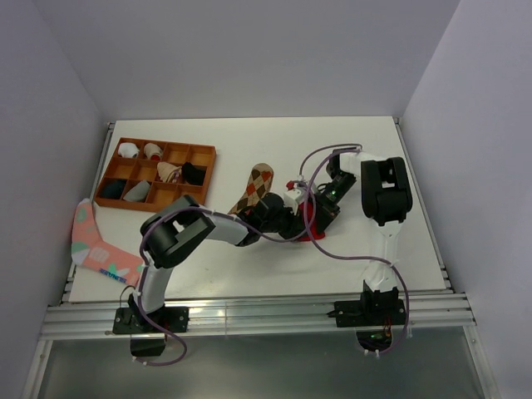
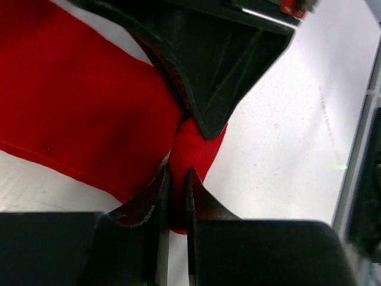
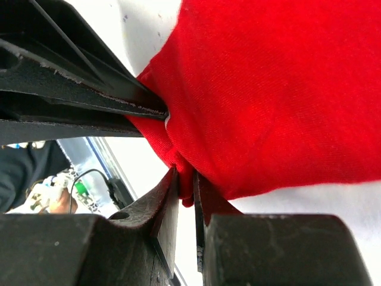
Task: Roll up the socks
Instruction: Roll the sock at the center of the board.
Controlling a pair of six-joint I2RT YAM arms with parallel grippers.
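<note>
Two arms stand bolted at the near edge of the white table [image 1: 416, 249]. The left arm [image 1: 170, 237] bends rightward and the right arm [image 1: 384, 191] bends leftward, so their grippers meet near the middle of the table, at the red sock [image 1: 313, 230]. Nearest on the left, a pink sock [image 1: 91, 245] with teal and white markings lies at the table's left edge, well apart from both grippers.

The left gripper [image 2: 177, 176] has its jaws almost together, clamped on a bunched corner of the red sock. The rest of that fabric spreads flat on the table toward the far side. The right gripper [image 3: 186, 179] likewise has its jaws drawn close, pinching a fold at the sock's edge. Each wrist view shows the other gripper's black fingers on the same bunch, just beside its own.

Just beyond the left gripper, the argyle sock [image 1: 258, 187], tan-brown with red and orange diamonds, lies flat and slanted. Its near end is hidden behind the left arm's wrist, so I cannot tell whether it touches the red sock.

Farther off, toward the far left corner, sits a brown divided tray [image 1: 166, 143]. Several of its compartments hold small bundles [image 1: 126, 150] of white, tan or dark fabric.
</note>
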